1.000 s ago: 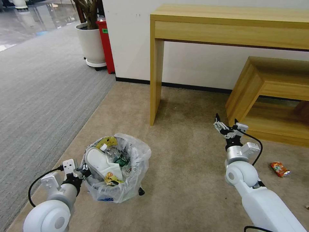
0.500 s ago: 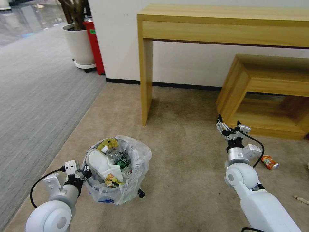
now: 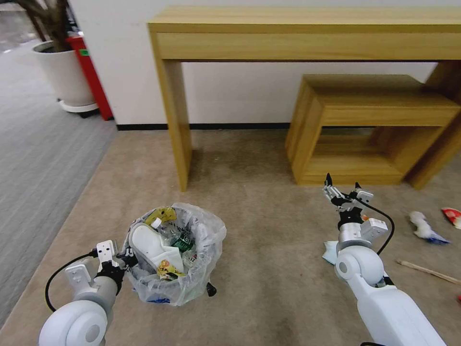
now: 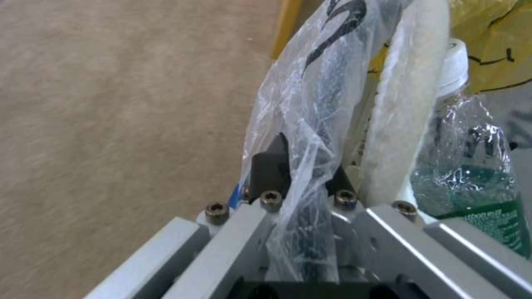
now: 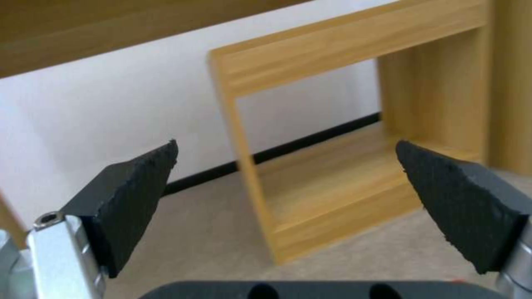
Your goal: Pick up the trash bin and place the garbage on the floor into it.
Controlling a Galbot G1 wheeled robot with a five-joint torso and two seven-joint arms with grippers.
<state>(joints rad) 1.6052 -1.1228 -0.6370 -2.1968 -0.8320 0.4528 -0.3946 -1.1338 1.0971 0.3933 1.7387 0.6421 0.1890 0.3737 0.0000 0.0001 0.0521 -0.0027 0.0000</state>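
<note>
The trash bin [image 3: 191, 286], black with a clear bag puffed over its rim, hangs at my lower left, full of litter: a white slipper [image 3: 146, 242], a green-label bottle [image 3: 182, 241] and yellow wrappers. My left gripper [image 3: 127, 256] is shut on its near rim; the left wrist view shows the gripper [image 4: 307, 166] pinching rim and bag [image 4: 310, 104] beside the slipper [image 4: 407, 104]. My right gripper [image 3: 342, 189] is held open above the floor, and the right wrist view shows this gripper [image 5: 288, 182] empty. Garbage lies on the right: a white crumpled piece [image 3: 424, 227], a red wrapper [image 3: 451, 215], a wooden stick [image 3: 427, 271] and pale paper [image 3: 330, 252].
A tall wooden console table [image 3: 307, 29] stands against the wall, with a low wooden bench [image 3: 374, 120] under its right part. A white planter [image 3: 62, 77] and a red box [image 3: 91, 77] stand at the far left. Grey carpet [image 3: 29, 158] borders the beige floor.
The whole view has swung to the right, so table and planter shifted left. More litter has come into sight at the right. Both arms keep their pose, the left still holding the bin.
</note>
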